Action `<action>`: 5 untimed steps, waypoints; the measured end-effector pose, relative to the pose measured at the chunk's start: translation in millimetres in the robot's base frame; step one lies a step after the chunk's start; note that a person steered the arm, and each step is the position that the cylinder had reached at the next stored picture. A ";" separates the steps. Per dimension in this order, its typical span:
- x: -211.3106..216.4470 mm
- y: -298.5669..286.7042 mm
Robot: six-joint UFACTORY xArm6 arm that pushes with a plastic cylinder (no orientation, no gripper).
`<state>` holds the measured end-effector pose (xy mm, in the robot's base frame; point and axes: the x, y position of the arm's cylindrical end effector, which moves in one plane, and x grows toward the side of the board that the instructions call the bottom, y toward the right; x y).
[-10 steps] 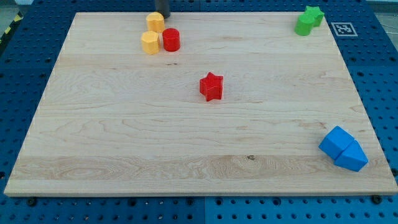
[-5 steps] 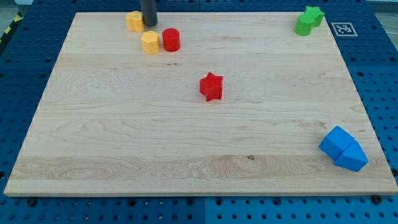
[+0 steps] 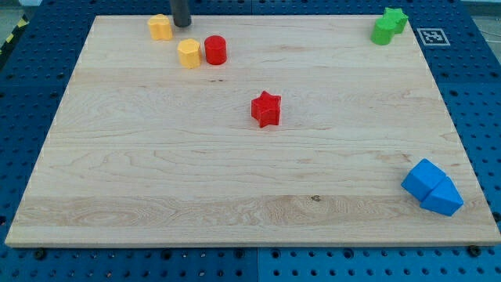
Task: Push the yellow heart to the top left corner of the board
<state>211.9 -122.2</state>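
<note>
Two yellow blocks lie near the board's top left. One is close to the top edge. The other is lower and to the right, next to a red cylinder. By shape, the upper of the two is the heart. My tip is at the top edge, just right of the upper yellow block and above the lower one. The rod runs out of the view's top.
A red star sits near the board's middle. Two green blocks are together at the top right corner. A blue cube and a blue wedge touch at the bottom right. The wooden board lies on a blue pegboard.
My tip has moved left along the top edge and pushed the upper yellow block left, away from the other yellow block and the red cylinder. The other blocks have not moved.
</note>
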 end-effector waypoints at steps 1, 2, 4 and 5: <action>16.2 4.1; 36.6 4.0; 23.8 -50.8; 10.9 -59.4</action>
<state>222.7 -181.6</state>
